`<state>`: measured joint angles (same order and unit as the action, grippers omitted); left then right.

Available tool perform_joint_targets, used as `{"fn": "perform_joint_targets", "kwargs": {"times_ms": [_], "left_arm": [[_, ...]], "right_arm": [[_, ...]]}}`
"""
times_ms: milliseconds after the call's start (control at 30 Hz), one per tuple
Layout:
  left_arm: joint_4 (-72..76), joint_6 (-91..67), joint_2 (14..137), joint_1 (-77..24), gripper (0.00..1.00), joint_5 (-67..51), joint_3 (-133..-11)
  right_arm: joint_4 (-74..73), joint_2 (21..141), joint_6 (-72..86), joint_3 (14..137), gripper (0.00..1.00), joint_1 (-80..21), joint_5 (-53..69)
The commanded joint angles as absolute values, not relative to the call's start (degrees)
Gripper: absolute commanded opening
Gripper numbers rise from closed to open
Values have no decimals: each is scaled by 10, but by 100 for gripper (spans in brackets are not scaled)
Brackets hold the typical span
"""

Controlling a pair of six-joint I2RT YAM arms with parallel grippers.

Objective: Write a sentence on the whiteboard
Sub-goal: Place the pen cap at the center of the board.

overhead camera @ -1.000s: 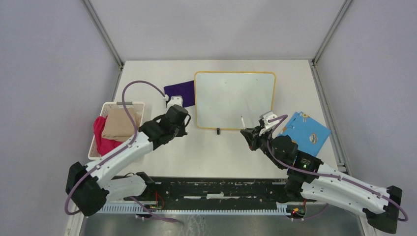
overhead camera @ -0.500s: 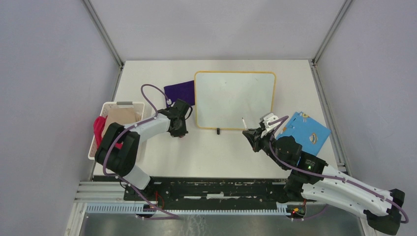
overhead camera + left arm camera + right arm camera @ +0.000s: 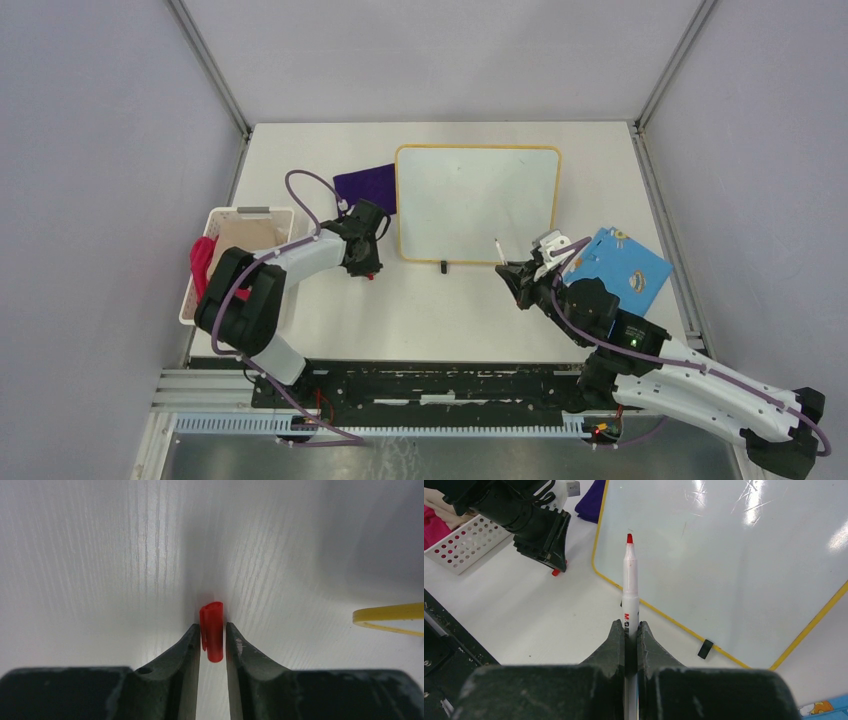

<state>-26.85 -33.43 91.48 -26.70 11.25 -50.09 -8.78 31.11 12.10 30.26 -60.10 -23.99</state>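
Observation:
The whiteboard (image 3: 478, 200) lies flat at the table's far middle, yellow-framed and blank (image 3: 734, 555); no sentence shows on it. My right gripper (image 3: 512, 270) hovers by the board's near edge, shut (image 3: 630, 625) on a white marker (image 3: 630, 580). The marker's bare red tip points toward the board's near left part. My left gripper (image 3: 368, 272) is down on the table, left of the board's near left corner. Its fingers stand slightly open (image 3: 212, 627) around a red marker cap (image 3: 211, 615), with a thin gap on the right side. The cap (image 3: 555, 572) rests on the table.
A white perforated basket (image 3: 235, 212) with pink and beige cloths stands at the left. A purple cloth (image 3: 365, 185) lies by the board's left edge. A blue patterned sheet (image 3: 625, 268) lies at the right. A black foot (image 3: 443, 266) sticks out from the board's near edge.
My left arm folded and brought its gripper down to the table beside the board's corner. Its jaws have since parted slightly around the red cap. The right gripper stayed nearly in place, still holding the marker.

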Motion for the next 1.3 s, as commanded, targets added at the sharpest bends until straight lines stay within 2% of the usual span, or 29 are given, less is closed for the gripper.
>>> {"fn": "perform_joint_targets", "kwargs": {"times_ms": [0, 133, 200, 233, 400, 467, 533, 633, 800, 1000, 1133, 1200, 1267], "left_arm": [[-258, -358, 936, -264, 32, 97, -497], [-258, -364, 929, -264, 33, 98, -494], [-258, -368, 917, -264, 38, 102, -492], [-259, -369, 907, -264, 43, 103, -491], [-261, -376, 810, -264, 80, 108, -491], [-259, -370, 757, -264, 88, 102, -500], [-238, -351, 697, -265, 91, 79, -505], [-169, -307, 599, -265, 99, -7, -505], [-23, -255, 527, -279, 100, -185, -510], [150, -343, 574, -303, 100, -261, -515], [184, -360, 608, -308, 100, -314, -535], [189, -355, 625, -309, 100, -382, -545], [269, -375, 625, -314, 100, -451, -510]], "right_arm": [[-78, 313, 113, 330, 0, -601, -236], [-79, 316, 114, 330, 0, -601, -233], [-82, 316, 116, 330, 0, -600, -233], [-82, 316, 116, 330, 0, -600, -233], [-85, 318, 115, 340, 0, -600, -226], [-83, 320, 111, 346, 0, -600, -222], [-77, 322, 101, 349, 0, -600, -210], [-65, 325, 86, 352, 0, -600, -186], [-44, 331, 64, 362, 0, -600, -149], [-32, 353, 43, 383, 0, -600, -145], [-23, 363, 38, 385, 0, -600, -127], [-23, 368, 33, 387, 0, -600, -106], [-26, 375, 27, 393, 0, -600, -77]]}}
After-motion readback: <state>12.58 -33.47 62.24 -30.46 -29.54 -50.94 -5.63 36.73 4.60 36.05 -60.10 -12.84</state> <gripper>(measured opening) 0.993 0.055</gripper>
